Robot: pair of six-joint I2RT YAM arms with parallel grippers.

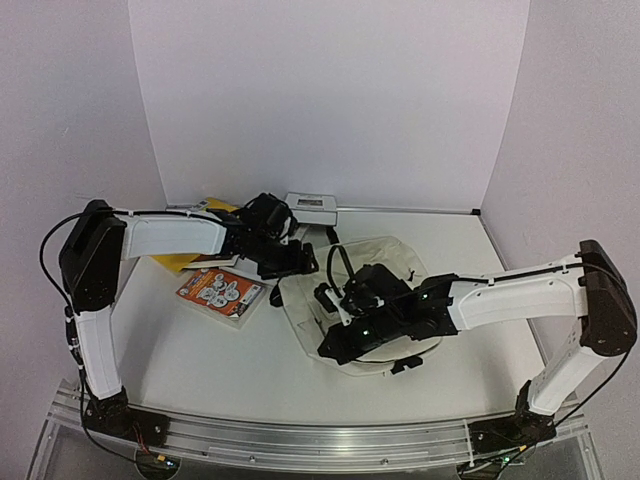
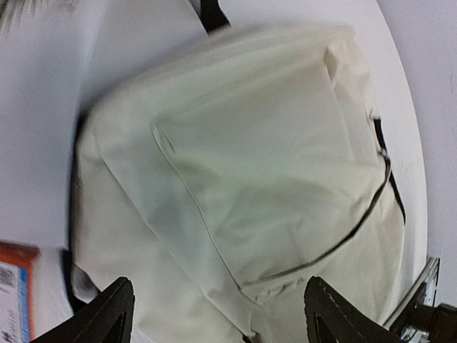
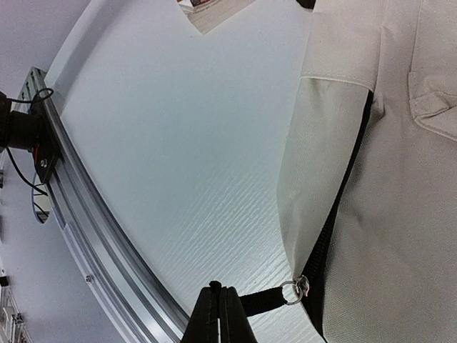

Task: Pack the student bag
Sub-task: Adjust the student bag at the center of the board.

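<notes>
The cream student bag (image 1: 395,255) lies flat at the table's middle, partly under my right arm. It fills the left wrist view (image 2: 250,164), with a front pocket and a black zipper line. My left gripper (image 1: 305,262) hovers open over its far-left part, its jaws (image 2: 220,286) wide apart and empty. My right gripper (image 1: 328,347) is at the bag's near-left edge. In the right wrist view it (image 3: 221,291) is shut on the black zipper pull strap (image 3: 260,300), which joins a metal ring (image 3: 293,289) on the bag's zipper (image 3: 335,214).
An orange-and-white book (image 1: 220,290) lies left of the bag; its edge shows in the left wrist view (image 2: 14,286). A yellow item (image 1: 185,262) lies under my left arm. A white box (image 1: 312,205) stands at the back wall. The aluminium rail (image 3: 64,179) runs along the near edge.
</notes>
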